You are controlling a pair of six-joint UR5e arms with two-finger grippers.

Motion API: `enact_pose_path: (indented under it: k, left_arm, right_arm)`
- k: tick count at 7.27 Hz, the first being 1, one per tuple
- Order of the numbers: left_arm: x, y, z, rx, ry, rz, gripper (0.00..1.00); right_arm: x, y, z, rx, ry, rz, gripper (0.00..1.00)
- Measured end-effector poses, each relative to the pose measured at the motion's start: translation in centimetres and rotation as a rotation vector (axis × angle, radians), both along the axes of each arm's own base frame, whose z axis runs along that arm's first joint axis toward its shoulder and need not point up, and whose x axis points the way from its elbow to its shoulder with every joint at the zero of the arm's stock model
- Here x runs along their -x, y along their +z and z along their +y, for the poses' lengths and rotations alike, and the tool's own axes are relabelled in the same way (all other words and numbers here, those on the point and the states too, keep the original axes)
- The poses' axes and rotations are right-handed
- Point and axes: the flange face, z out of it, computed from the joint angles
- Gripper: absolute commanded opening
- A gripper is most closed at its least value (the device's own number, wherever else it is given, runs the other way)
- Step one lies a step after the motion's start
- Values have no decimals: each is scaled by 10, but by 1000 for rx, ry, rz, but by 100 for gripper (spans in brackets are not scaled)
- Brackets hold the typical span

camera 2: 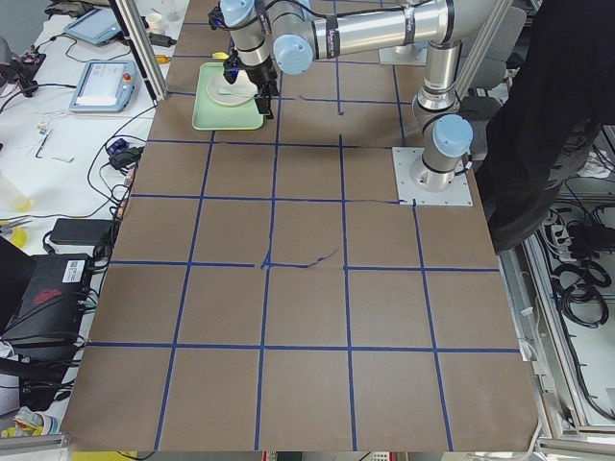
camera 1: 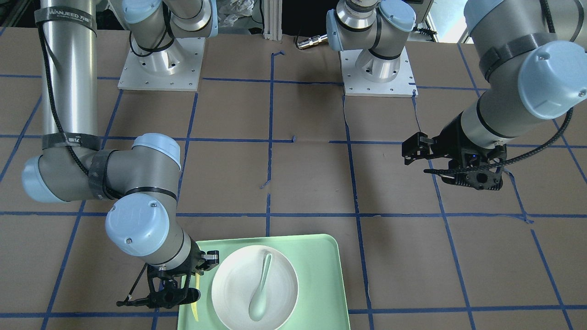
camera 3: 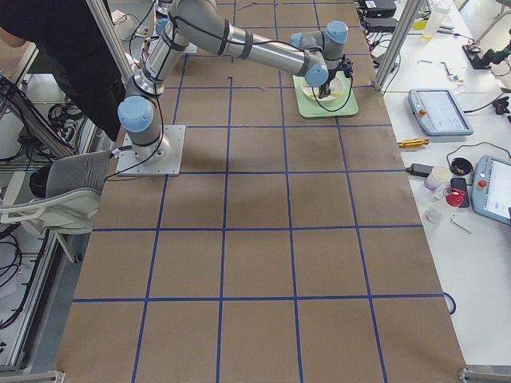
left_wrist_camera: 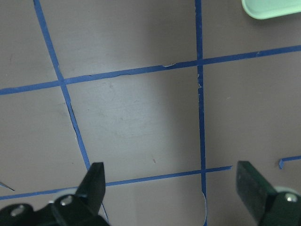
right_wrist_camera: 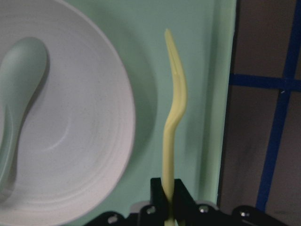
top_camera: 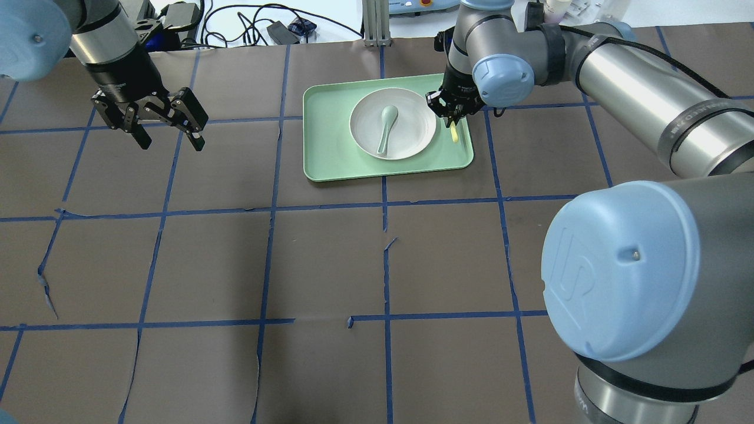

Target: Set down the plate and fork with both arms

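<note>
The white plate (top_camera: 412,136) lies in the mint-green tray (top_camera: 330,147) with a grey-green spoon (top_camera: 387,126) in it. My right gripper (top_camera: 452,115) is shut on the handle of the pale-yellow fork (right_wrist_camera: 173,108). It holds the fork over the tray strip between the plate (right_wrist_camera: 70,141) and the tray's right rim. The fork also shows in the front view (camera 1: 196,302), beside the plate (camera 1: 229,288). My left gripper (top_camera: 171,138) is open and empty over bare table, far left of the tray, as the left wrist view (left_wrist_camera: 171,181) shows.
The table is brown paper with a blue tape grid. The tray's corner (left_wrist_camera: 273,7) shows at the top right of the left wrist view. Cables and boxes lie beyond the far table edge (top_camera: 277,32). The arm bases (camera 1: 160,64) stand at the robot's side.
</note>
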Motion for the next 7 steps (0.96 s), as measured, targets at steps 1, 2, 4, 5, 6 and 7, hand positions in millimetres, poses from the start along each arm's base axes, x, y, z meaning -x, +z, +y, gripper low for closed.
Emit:
enact_pose_path:
  k: [1,2,4,5,6,7]
  left_arm:
    - [0,-1,0,-1,0,1,100]
    - [1,-2,0,-4,0,1,100]
    - [-1,-6,2,-14,2,1,100]
    - [-1,-7,2,-14,3,0,100]
    - [-1,-5,3,-11,4,0,100]
    - [-1,-2,5,-7,5,-1,100]
  right_arm:
    - [2,-11,1,-19,9,-25,0]
    - [0,-23,-1,-33,16,-53,26]
    - [3,-30,-6,-31,21,-62,100]
    - [10,-29,-9,-25,14,-59,100]
    - [20,-26,-11,-18,3,-57,100]
    - [25,-18,-11,-9,-8,-54,100]
